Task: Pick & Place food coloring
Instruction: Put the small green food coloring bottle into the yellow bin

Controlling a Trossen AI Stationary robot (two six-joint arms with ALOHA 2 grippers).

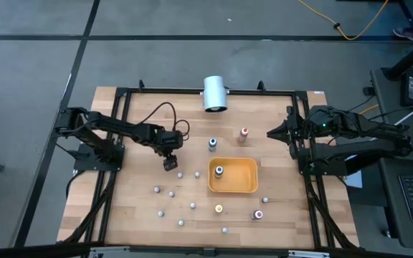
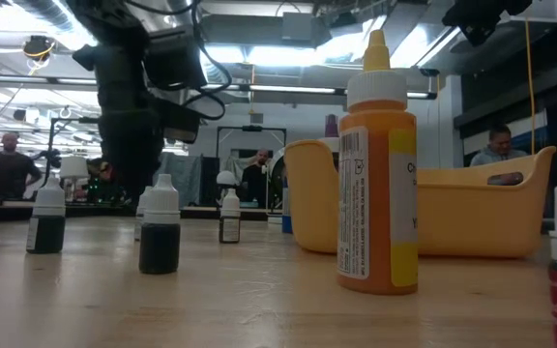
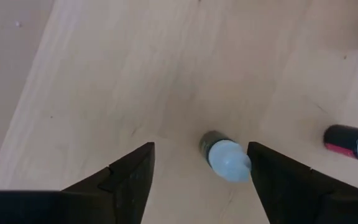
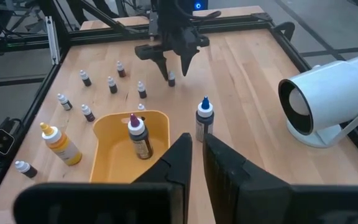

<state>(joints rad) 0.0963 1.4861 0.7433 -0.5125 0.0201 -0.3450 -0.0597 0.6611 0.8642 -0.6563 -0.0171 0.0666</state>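
Observation:
Several tiny food coloring bottles (image 1: pixel 171 192) with pale caps stand upright on the wooden table. My left gripper (image 3: pixel 201 146) points down, open, over one dark-bodied bottle (image 3: pixel 224 157). That bottle stands on its base between the fingers, nearer one of them. The right wrist view shows the same gripper (image 4: pixel 174 73) with its fingertips about level with this bottle's cap (image 4: pixel 171 77). My right gripper (image 1: pixel 269 133) waits raised by the table's right edge, shut and holding nothing.
An orange-yellow tray (image 1: pixel 244 185) right of centre holds one bottle (image 1: pixel 219 170). Taller bottles stand around it: blue-capped (image 1: pixel 212 143), red-capped (image 1: pixel 244 134), orange (image 1: pixel 219 208), dark red (image 1: pixel 258 214). A white cylinder (image 1: pixel 215 93) sits at the far edge. Another small bottle (image 3: pixel 353 142) stands near my left gripper.

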